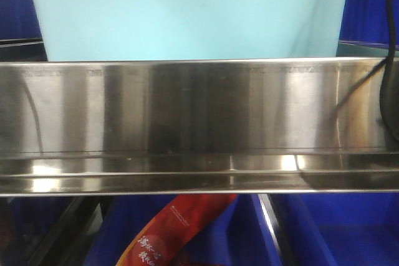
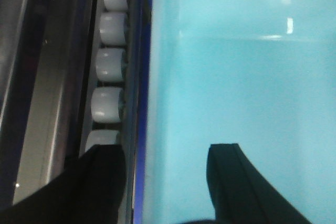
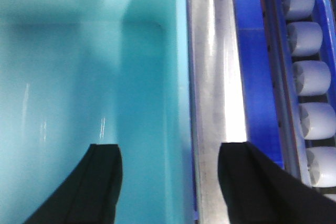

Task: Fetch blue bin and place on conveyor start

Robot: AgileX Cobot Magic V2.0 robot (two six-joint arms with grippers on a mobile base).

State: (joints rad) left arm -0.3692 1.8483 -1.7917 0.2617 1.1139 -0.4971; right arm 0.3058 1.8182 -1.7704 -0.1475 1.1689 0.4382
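The blue bin (image 1: pixel 187 17) is a pale cyan tub standing on a steel shelf, seen just above the shelf's front lip. In the left wrist view my left gripper (image 2: pixel 165 153) is open and straddles the bin's left wall (image 2: pixel 163 77): one finger is outside over the rollers, the other inside the tub. In the right wrist view my right gripper (image 3: pixel 170 156) is open and straddles the bin's right wall (image 3: pixel 178 77): one finger is inside the tub, the other over the steel rail. The conveyor start is out of view.
The stainless-steel shelf lip (image 1: pixel 199 123) fills the front view. Dark blue crates (image 1: pixel 368 4) flank the bin and sit below (image 1: pixel 336 235), with a red packet (image 1: pixel 181 228). Grey rollers run along both sides (image 2: pixel 107 66) (image 3: pixel 310 77). A black cable (image 1: pixel 389 60) hangs at right.
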